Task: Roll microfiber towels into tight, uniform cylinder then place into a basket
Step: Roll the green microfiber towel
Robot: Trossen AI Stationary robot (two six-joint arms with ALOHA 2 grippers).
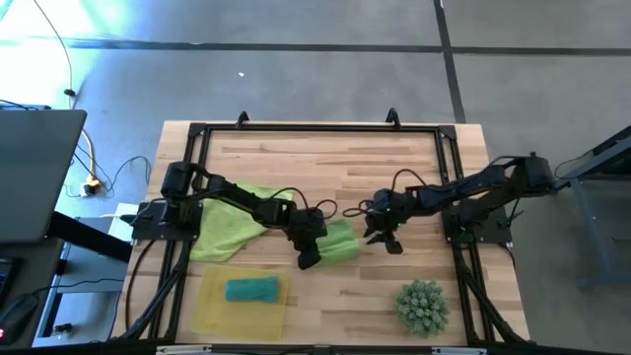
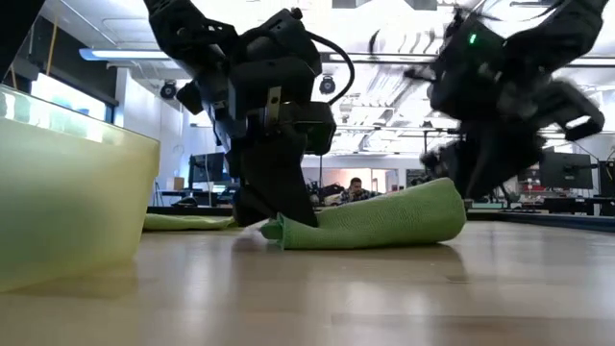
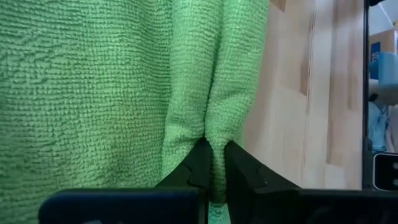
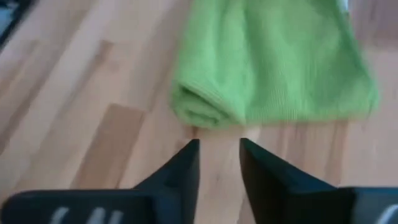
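step: partly rolled green towel (image 1: pixel 340 243) lay on the table (image 1: pixel 325 158), roll not done yet, rolling still in hand (my read)
left gripper (image 3: pixel 212 163): clamped shut on one end of the partly rolled green towel, cloth pinched between the fingers
right gripper (image 4: pixel 217 163): fingers apart, nothing between them, other end of the roll just ahead of its tips, not touching
basket (image 1: pixel 212 308): yellow tray, well apart from the left gripper, on its near-edge side; held one rolled teal towel (image 1: pixel 252 289)
flat green towel (image 1: pixel 225 228): spread behind the left gripper, under that arm
next move: probably let go with the left gripper and go on rolling; one-end grip looked risky
count: towels 3 (1 rolled, 1 partly rolled, 1 flat); basket 1; grippers 2; spiky green plant (image 1: pixel 424 306) 1, near the right arm, unused
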